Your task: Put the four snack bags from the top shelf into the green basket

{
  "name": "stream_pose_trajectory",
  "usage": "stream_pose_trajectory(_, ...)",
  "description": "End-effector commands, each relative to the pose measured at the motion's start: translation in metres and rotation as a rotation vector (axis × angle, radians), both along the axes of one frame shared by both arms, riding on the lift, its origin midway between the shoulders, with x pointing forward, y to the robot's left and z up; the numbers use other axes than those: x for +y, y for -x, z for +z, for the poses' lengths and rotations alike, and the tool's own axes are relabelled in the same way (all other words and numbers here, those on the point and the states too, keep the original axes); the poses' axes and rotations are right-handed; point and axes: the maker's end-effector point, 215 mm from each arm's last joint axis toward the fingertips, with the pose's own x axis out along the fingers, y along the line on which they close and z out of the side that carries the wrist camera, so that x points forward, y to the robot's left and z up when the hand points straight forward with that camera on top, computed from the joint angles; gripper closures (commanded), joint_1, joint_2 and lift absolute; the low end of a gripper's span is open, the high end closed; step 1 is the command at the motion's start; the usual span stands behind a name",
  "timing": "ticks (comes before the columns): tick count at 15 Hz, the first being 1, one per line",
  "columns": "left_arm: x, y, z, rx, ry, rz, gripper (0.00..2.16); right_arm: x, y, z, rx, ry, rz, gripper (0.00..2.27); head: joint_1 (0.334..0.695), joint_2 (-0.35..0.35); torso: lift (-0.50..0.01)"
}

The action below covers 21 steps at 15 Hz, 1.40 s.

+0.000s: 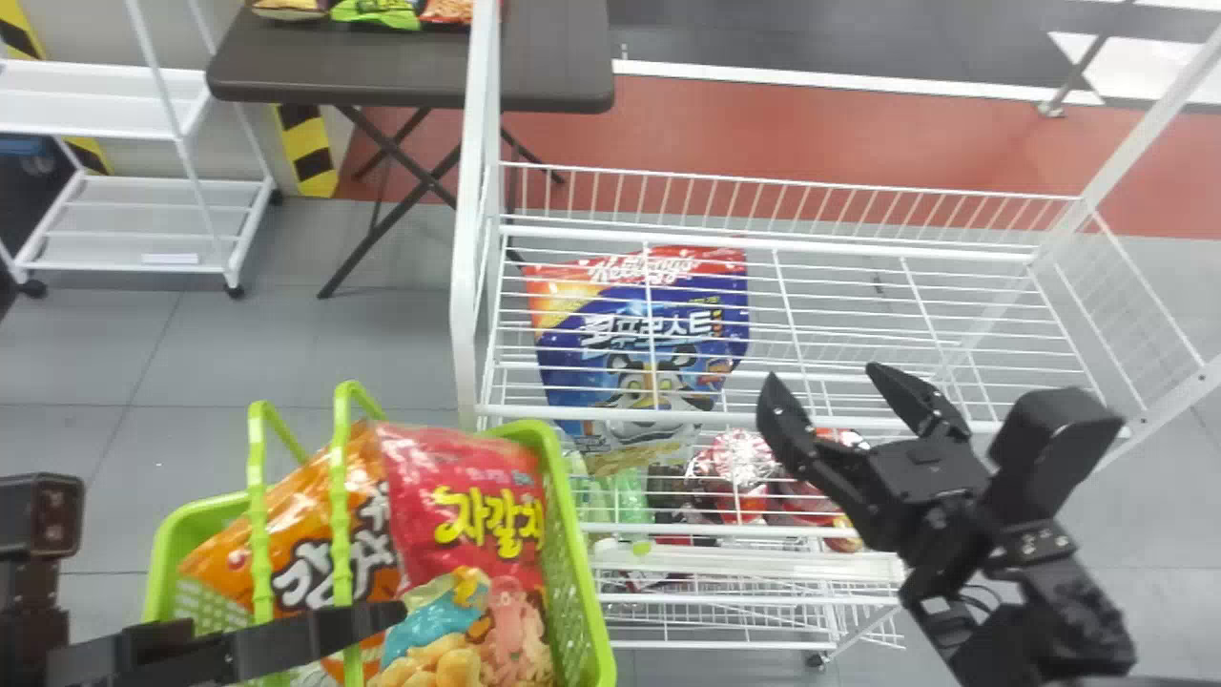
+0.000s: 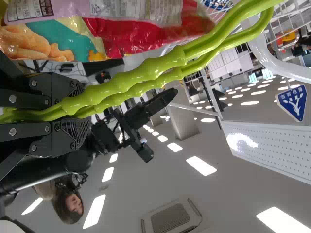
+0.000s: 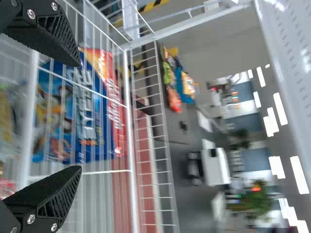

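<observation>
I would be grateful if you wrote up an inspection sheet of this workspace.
Surface: top shelf, a white wire grid.
Job's things: green basket holding at least two snack bags, an orange bag and a red bag.
Clutter: large blue bag, seen through the wires.
Grippers: left gripper shut on the basket's handles; right gripper open near the shelf's front edge.
Cables: a dark loop at the right arm, seemingly cable.
Surroundings: dark folding table bearing bags; white shelf unit at left.
</observation>
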Motion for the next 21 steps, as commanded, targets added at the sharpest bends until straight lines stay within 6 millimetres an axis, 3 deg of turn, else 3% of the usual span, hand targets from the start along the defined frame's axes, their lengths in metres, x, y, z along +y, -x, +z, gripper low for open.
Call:
stream_pose_trajectory(1,0.003,0.004,0.001,0.002,0.008,0.011,2.15,-0.001,0.01,-0.009,-0.069,0.082,0.005,0.06,0.695,-0.117,0.0)
stream_pose_trajectory(8,0.0,0.012,0.0,0.013,0.006,0.007,2.15,0.001,0.025,-0.022,-0.113,0.104,0.016,0.06,0.695,-0.117,0.0)
stream_pose_trajectory(21,-0.017,0.013,0.001,0.013,0.012,-0.022,2.15,0.007,0.03,-0.011,-0.161,0.106,0.028,0.06,0.695,-0.145,0.0)
